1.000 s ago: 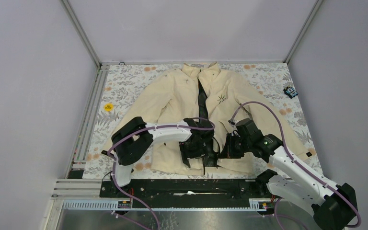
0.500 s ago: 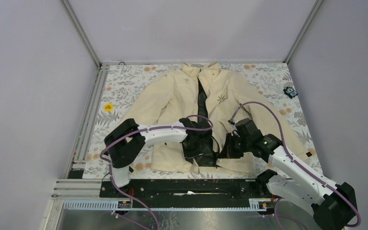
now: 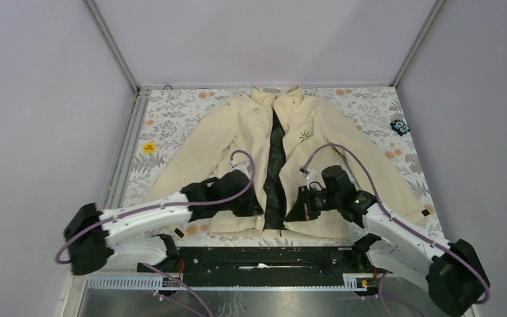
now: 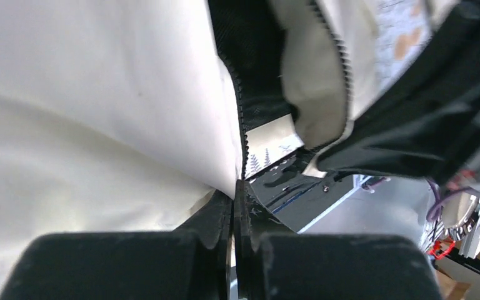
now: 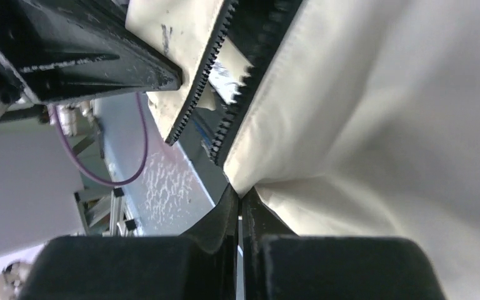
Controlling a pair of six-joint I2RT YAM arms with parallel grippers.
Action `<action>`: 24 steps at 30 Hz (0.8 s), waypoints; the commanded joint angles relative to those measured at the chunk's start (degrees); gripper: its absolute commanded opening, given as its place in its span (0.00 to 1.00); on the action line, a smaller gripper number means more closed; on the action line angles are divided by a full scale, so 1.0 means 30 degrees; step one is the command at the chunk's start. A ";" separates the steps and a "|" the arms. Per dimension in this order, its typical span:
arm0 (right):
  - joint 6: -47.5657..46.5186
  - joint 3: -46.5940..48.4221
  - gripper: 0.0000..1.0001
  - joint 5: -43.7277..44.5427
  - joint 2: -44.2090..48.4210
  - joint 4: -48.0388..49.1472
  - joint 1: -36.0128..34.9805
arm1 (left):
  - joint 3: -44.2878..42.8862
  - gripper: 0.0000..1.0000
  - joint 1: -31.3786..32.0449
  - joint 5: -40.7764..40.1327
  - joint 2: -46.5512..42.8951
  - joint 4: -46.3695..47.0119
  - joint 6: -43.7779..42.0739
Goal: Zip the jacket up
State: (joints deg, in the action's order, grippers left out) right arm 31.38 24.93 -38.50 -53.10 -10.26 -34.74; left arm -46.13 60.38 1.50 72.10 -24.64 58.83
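At lower centre of the top view, the left gripper (image 4: pixel 234 201) pinches the near hem of the large cream-beige fabric jacket (image 3: pixel 317 125), just left of its open dark front. The right gripper (image 5: pixel 240 199) pinches the hem on the other side. The black zipper teeth (image 5: pixel 200 78) are unjoined. The jacket lies flat on the flowered tablecloth (image 3: pixel 171 115), collar at the far edge.

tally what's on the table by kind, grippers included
jacket: 1
grippers: 2 (left gripper and right gripper, each shut on the jacket's bottom front edge)
yellow round sticker: 1
small black-and-blue object: 1
total: 5
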 commanded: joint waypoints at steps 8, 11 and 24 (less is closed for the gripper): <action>-0.0462 -0.1214 0.00 -0.7212 -0.3125 1.1030 0.0072 | 0.4822 0.00 -0.0060 -0.1450 -0.6161 1.0525 -0.6938; -0.0099 -0.1969 0.00 -0.7602 -0.2579 1.2598 0.0025 | 0.4594 0.00 -0.0062 -0.1898 -0.6278 1.0673 -0.8412; 0.0284 -0.4174 0.00 -0.7292 -0.0191 1.7554 0.0027 | 0.6437 0.00 -0.0087 -0.0981 -0.6508 1.6117 -0.8179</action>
State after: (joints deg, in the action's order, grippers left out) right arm 32.58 12.84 -58.48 -54.70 35.64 -34.70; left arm -28.42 60.23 -2.79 53.25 12.49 33.89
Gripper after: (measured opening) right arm 0.021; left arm 0.013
